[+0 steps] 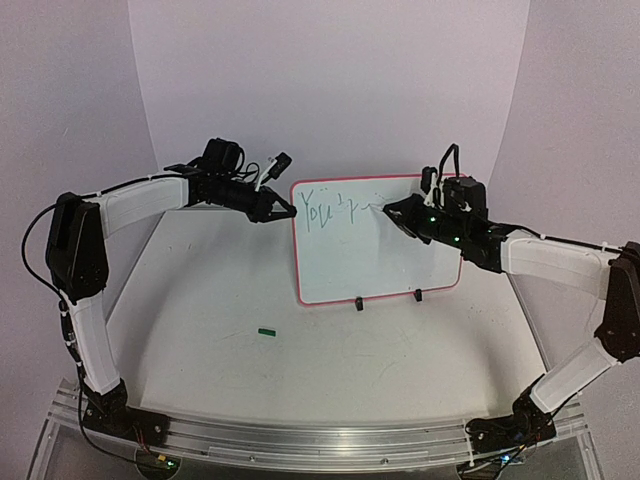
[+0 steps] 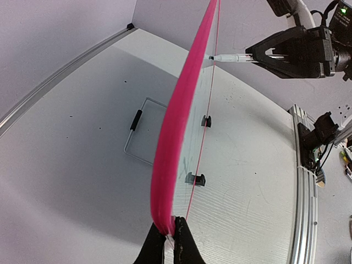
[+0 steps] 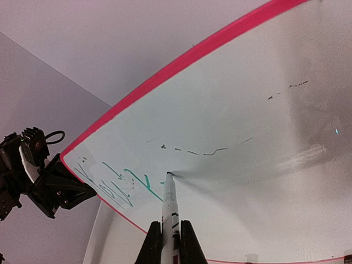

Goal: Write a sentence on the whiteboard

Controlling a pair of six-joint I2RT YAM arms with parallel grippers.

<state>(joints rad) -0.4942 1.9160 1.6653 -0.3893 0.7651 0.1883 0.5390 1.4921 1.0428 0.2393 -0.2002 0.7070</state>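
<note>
The whiteboard (image 1: 375,255), white with a red frame, stands upright on two black clip feet (image 1: 357,303). Green writing (image 1: 328,212) reading roughly "You'r" runs along its top left. My left gripper (image 1: 283,209) is shut on the board's upper left frame edge; the left wrist view shows its jaws pinching the pink rim (image 2: 168,231). My right gripper (image 1: 398,212) is shut on a white marker (image 3: 170,212), whose tip touches the board just right of the green letters (image 3: 115,184). The marker also shows in the left wrist view (image 2: 228,58).
A small green marker cap (image 1: 265,331) lies on the table in front of the board's left side. A clear wire-framed rectangle with a black handle (image 2: 137,129) lies on the table behind the board. The aluminium rail (image 1: 300,435) runs along the near edge.
</note>
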